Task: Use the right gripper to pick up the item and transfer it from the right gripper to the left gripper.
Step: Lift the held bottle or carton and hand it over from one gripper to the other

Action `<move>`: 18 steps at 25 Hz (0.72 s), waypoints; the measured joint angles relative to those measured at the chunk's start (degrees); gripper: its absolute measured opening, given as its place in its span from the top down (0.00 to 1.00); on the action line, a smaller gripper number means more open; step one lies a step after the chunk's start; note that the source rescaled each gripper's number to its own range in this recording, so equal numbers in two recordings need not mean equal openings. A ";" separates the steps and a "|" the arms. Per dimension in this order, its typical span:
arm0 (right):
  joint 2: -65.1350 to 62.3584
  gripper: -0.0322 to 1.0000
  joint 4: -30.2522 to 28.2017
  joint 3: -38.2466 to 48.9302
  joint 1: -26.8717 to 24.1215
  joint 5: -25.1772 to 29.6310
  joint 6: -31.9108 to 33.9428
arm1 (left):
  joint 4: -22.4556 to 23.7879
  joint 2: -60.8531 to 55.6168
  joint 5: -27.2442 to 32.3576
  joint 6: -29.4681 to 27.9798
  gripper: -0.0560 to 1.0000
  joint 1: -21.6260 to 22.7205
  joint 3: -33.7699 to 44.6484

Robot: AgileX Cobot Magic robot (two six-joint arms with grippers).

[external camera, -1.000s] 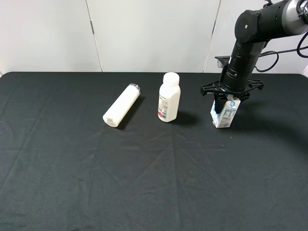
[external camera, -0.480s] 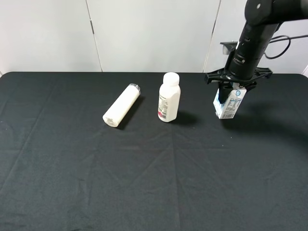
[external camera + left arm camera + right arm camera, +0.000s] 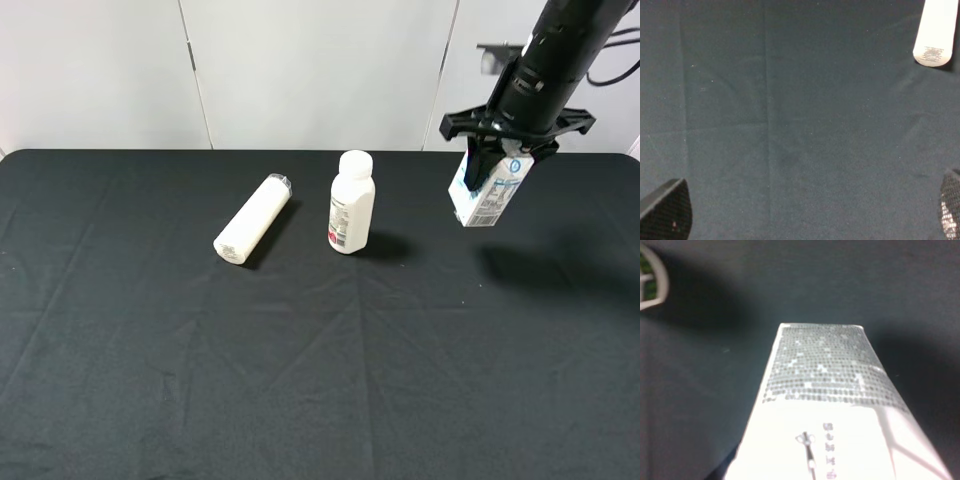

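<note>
The item is off the table on my overhead view, a small white carton with a light-blue top, hanging tilted with its base swung a little toward the middle of the table and its printed label facing the camera. I can see its shadow lying on the cloth below and apart from it, so it is clear of the surface. The right gripper is clamped on the carton's top end, its wide crossbar sitting just above the carton and the black arm rising steeply to the upper right corner of that view. From the right wrist camera the item fills most of the picture, one white face running away from the lens with a band of grey print across it and dark cloth beyond. The left gripper stands wide apart: on its wrist camera I see one fingertip at each side of the frame and only bare cloth between them, so it is released and grasping nothing. Left of the carton on the overhead view, well apart from it, the white capped bottle stands upright near the table's middle, and further left the white tube-like bottle lies on its side at a slant; its flat end also shows on the left wrist camera. All of it rests on the black tablecloth, which is creased.
</note>
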 joint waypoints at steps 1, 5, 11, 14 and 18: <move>-0.69 0.92 0.88 0.00 0.00 0.28 -0.71 | 0.00 0.00 0.00 0.00 0.03 0.00 0.00; -3.78 0.92 3.35 0.00 0.00 0.57 -2.64 | 0.00 0.00 0.00 0.00 0.03 0.00 0.00; -7.15 0.92 6.08 0.00 0.00 1.85 -5.22 | 0.00 0.00 0.00 0.00 0.03 0.00 0.00; -8.86 0.92 8.15 0.00 0.00 2.63 -7.54 | 0.00 0.00 0.00 0.00 0.03 0.00 0.00; -10.83 0.92 11.25 0.00 0.00 3.68 -12.02 | 0.11 0.00 0.00 0.00 0.03 0.00 0.00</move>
